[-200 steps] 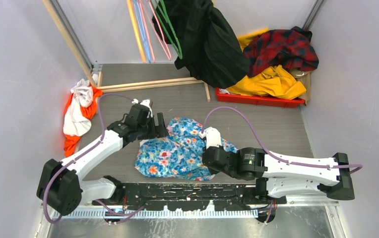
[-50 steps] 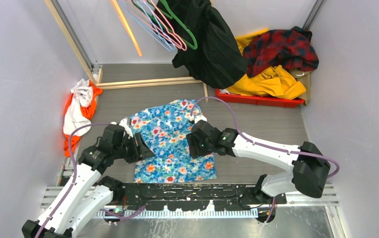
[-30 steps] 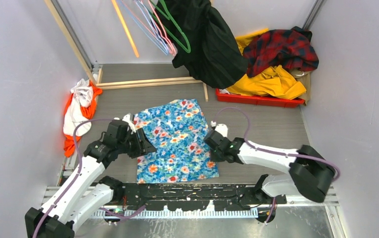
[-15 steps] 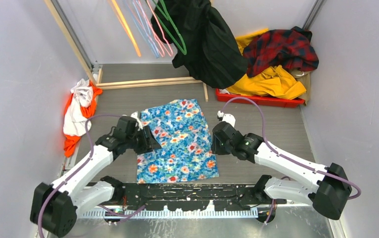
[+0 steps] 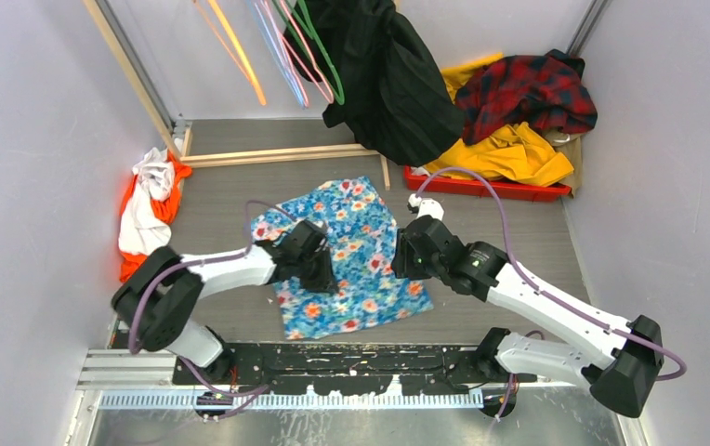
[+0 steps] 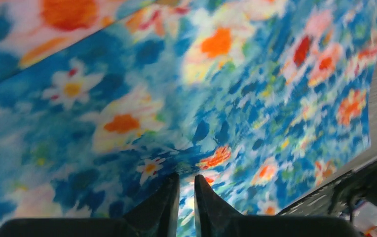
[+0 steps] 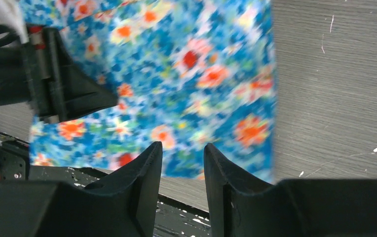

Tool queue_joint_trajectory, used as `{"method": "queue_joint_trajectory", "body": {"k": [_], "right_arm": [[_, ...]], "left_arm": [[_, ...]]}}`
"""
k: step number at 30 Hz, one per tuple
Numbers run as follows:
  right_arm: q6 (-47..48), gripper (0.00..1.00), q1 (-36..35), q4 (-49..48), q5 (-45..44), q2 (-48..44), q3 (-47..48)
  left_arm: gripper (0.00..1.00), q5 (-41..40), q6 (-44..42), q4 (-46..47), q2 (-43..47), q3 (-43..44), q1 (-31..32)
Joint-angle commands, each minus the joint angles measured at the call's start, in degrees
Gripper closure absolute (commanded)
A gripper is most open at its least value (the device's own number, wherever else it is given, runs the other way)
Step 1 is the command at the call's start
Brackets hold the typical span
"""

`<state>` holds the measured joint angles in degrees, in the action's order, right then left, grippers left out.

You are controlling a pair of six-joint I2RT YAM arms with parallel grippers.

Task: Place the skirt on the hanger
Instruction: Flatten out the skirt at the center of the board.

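Skirt (image 6: pixel 226 94) — blurry in wrist views

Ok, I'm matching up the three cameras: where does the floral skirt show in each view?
Top external: skirt spread on the table, centre of frame.
Left wrist: skirt fills nearly the whole frame.
Right wrist: skirt takes the upper left and centre, with bare table to its right.
Shared landmark: the left gripper on the skirt, at bottom centre in its own view and at the left in the right wrist view.
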<state>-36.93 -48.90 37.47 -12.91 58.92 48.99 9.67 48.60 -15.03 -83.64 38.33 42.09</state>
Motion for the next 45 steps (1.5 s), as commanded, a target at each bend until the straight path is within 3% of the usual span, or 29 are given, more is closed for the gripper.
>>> {"method": "queue_joint_trajectory", "body": {"k": [1,6,10,17,19,22,24,25,31,35,39,45], "right_arm": [[1.2,0.57,0.0,1.2,-0.2,-2.9,2.5],[1.5,0.55,0.1,3.4,-2.3,-5.7,2.9],[2.4,0.51,0.1,5.1,-3.8,-6.5,3.4],[2.5,0.47,0.0,5.0,-6.8,-6.7,2.4],[2.1,0.47,0.1,3.5,-4.7,-5.5,1.5],[1.1,0.48,0.1,-1.7,2.3,-1.6,-1.3],[0.0,0.48,-0.3,-8.2,7.3,2.2,-3.4],[-0.3,0.48,-1.0,-11.5,9.2,4.2,-4.5],[2.4,0.46,-11.3,-19.0,8.8,20.1,0.5],[1.5,0.48,-12.8,-19.6,6.8,29.0,2.7],[-2.7,0.50,-12.7,-22.3,6.7,29.7,-2.1],[-8.0,0.49,-12.4,-19.0,4.3,20.5,-11.1]], "left_arm": [[0.83,-1.9,1.3,8.7,-12.5,3.4,3.7],[0.86,-0.5,3.7,12.5,-21.7,10.2,8.4],[0.85,0.6,5.6,13.0,-22.4,13.9,10.6],[0.79,-0.5,5.6,11.1,-8.5,12.8,14.1],[0.77,-5.8,3.4,5.8,-3.2,13.1,14.0],[0.59,-13.4,-0.3,-4.0,5.4,14.1,13.5],[0.46,-17.5,-2.4,-9.8,11.2,14.9,12.4],[0.44,-18.5,-3.0,-12.3,13.7,15.0,10.9],[0.41,-12.0,-6.7,-15.5,22.1,8.8,-7.6],[0.41,-11.6,-9.4,-16.9,21.1,9.9,-12.0],[0.42,-9.9,-9.7,-15.5,19.7,10.9,-13.7],[0.43,-8.9,-9.7,-14.5,19.1,15.4,-13.7]]}}
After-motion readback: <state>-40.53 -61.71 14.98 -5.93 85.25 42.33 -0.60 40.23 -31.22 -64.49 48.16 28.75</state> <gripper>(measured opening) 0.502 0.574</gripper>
